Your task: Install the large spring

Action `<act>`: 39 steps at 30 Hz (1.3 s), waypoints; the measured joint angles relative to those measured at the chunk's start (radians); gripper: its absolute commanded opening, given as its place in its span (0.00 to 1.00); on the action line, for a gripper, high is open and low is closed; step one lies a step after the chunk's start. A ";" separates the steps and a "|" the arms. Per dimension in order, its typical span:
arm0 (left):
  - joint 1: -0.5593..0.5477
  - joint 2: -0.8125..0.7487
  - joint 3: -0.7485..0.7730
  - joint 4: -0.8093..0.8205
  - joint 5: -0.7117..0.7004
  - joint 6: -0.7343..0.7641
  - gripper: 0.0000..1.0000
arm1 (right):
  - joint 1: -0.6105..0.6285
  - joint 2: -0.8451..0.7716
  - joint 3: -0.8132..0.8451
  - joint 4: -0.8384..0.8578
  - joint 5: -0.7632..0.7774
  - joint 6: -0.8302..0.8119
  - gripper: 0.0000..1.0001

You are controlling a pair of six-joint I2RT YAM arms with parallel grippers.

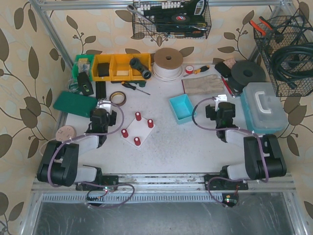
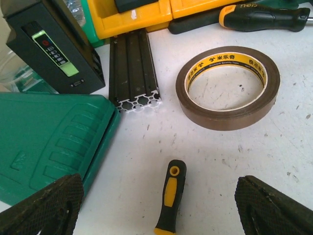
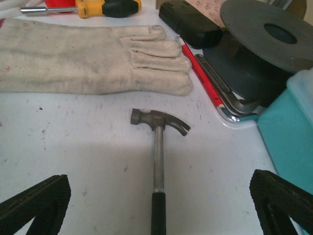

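— Where is the large spring you want fitted?

— I cannot tell; none of your views shows it clearly. What you do have is the white plate with four red pegs standing on it. It lies flat on the desk, between your two arms.

— How is my left tool?

— Your left tool sits just left of that plate. It is released, its fingers spread wide and gripping nothing. A small black-and-yellow screwdriver lies on the desk between them. The brown tape roll lies beyond the plate's far-left corner, and the green case is further left again.

— And my right?

— Your right tool is well to the right of the plate, past the blue tray. It is also released and empty. A hammer lies flat between its fingers, head pointing away from you, with a glove beyond it.
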 measured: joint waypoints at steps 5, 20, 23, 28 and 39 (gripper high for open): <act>0.054 0.077 -0.017 0.112 0.044 0.016 0.87 | -0.024 0.090 0.001 0.107 -0.049 -0.003 0.99; 0.155 0.190 -0.034 0.236 0.156 -0.021 0.88 | -0.044 0.128 -0.066 0.304 -0.077 0.002 1.00; 0.181 0.193 -0.023 0.226 0.172 -0.036 0.88 | -0.044 0.128 -0.066 0.311 -0.077 0.002 1.00; 0.189 0.193 -0.020 0.223 0.183 -0.044 0.88 | -0.044 0.128 -0.066 0.319 -0.077 0.002 1.00; 0.189 0.193 -0.020 0.223 0.187 -0.046 0.89 | -0.044 0.128 -0.066 0.320 -0.077 0.002 1.00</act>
